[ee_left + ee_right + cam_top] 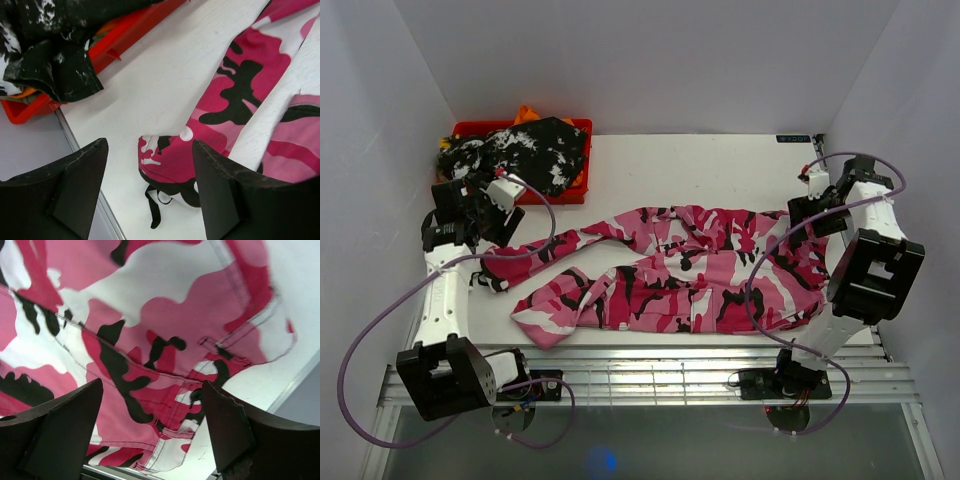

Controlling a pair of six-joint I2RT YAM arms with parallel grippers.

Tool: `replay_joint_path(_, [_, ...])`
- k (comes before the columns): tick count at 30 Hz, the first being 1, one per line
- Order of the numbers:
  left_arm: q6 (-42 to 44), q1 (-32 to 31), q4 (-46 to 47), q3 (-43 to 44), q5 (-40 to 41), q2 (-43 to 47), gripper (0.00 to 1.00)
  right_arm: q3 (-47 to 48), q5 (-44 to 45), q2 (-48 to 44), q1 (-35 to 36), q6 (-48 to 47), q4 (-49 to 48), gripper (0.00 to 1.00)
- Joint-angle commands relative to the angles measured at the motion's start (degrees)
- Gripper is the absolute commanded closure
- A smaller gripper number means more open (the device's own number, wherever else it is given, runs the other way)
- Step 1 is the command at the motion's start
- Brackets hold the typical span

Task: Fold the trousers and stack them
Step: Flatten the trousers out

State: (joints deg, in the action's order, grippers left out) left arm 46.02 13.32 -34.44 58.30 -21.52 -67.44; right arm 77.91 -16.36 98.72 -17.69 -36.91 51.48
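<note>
Left gripper (149, 150), jaws apart, above the cuff (170, 165) at 9 o'clock; right gripper (152, 390), jaws apart, above the 3 o'clock end of trousers (670, 275) spread mid-table; best grip: both layers, near edge, lifted evenly.

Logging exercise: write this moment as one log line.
left gripper open over pink trousers cuff | right gripper open over their waist | mottled garment in red bin

The left arm (445, 295) rises along the left edge of the desk (720, 160), its wrist bent inward near the far left corner, jaws spread wide. The right arm (870, 270) stands at the right edge, elbow raised, wrist tipped down towards the far right corner, jaws also wide apart.
</note>
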Motion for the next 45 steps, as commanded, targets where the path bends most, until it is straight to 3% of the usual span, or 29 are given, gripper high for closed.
replay_joint_path(1, [-3.8, 0.2, -4.1, 3.7, -5.7, -0.8, 0.21, 8.5, -0.7, 1.6, -1.6, 4.8, -2.9, 0.13])
replay_joint_path(9, [-5.5, 0.2, -6.3, 7.3, -8.3, -5.3, 0.2, 16.0, -1.9, 12.5, -1.6, 4.0, -2.0, 0.03])
replay_joint_path(14, [-6.6, 0.2, -6.4, 9.4, -7.8, -7.1, 0.2, 20.7, -7.4, 21.3, -1.5, -2.1, 6.2, 0.06])
replay_joint_path(17, [-7.6, 0.2, -7.0, 10.2, -7.9, -7.3, 0.2, 22.0, -11.1, 24.1, -1.4, -5.8, 11.0, 0.18])
replay_joint_path(18, [-7.8, 0.3, -7.0, 10.2, -7.8, -7.1, 0.2, 21.2, -11.8, 23.9, -1.4, -6.6, 11.4, 0.46])
replay_joint_path(20, [-7.8, 0.2, -7.1, 9.8, -7.7, -6.4, 0.2, 19.7, -14.9, 20.2, -1.4, -9.0, 11.9, 0.68])
replay_joint_path(21, [-7.9, 0.3, -7.0, 9.1, -7.5, -5.5, 0.2, 17.9, -16.5, 18.4, -1.4, -10.1, 12.3, 0.87])
replay_joint_path(22, [-7.7, 0.2, -6.9, 8.6, -7.5, -5.1, 0.2, 16.7, -17.9, 13.6, -1.2, -11.2, 12.7, 0.92])
replay_joint_path(25, [-8.1, 0.2, -5.7, 6.1, -6.9, -3.3, 0.2, 8.6, -19.6, 1.0, 0.8, -16.4, 11.3, 0.92])
replay_joint_path(28, [-9.0, 0.2, -4.8, 4.5, -6.7, -2.3, 0.19, -2.9, -12.4, -14.4, 6.1, -23.1, 3.1, 0.92])
replay_joint_path(32, [-9.8, 0.3, -3.9, 3.5, -6.3, -2.3, 0.19, -29.1, 1.8, -32.4, 14.7, -31.5, -7.8, 0.92])
replay_joint_path(34, [-10.0, 0.2, -3.9, 3.6, -6.3, -2.4, 0.2, -34.7, 4.4, -40.2, 18.3, -34.9, -7.0, 0.76])
replay_joint_path(35, [-10.0, 0.3, -3.9, 3.6, -6.3, -2.5, 0.2, -36.3, 4.1, -42.4, 20.1, -36.2, -4.8, 0.62])
replay_joint_path(36, [-9.9, 0.3, -3.9, 3.6, -6.3, -2.5, 0.19, -37.6, 3.4, -44.1, 20.5, -37.5, -2.4, 0.27])
replay_joint_path(37, [-10.0, 0.3, -3.9, 3.6, -6.3, -2.6, 0.2, -37.4, 2.0, -47.3, 20.5, -38.1, 1.0, 0.17])
replay_joint_path(39, [-10.0, 0.2, -3.9, 3.7, -6.4, -2.8, 0.19, -34.6, 1.1, -49.0, 20.5, -38.1, 3.6, 0.1])
replay_joint_path(45, [-11.6, 0.2, -4.0, 4.5, -7.9, -3.8, 0.19, -17.2, -5.6, -39.9, 18.5, -23.1, 6.9, 0.1])
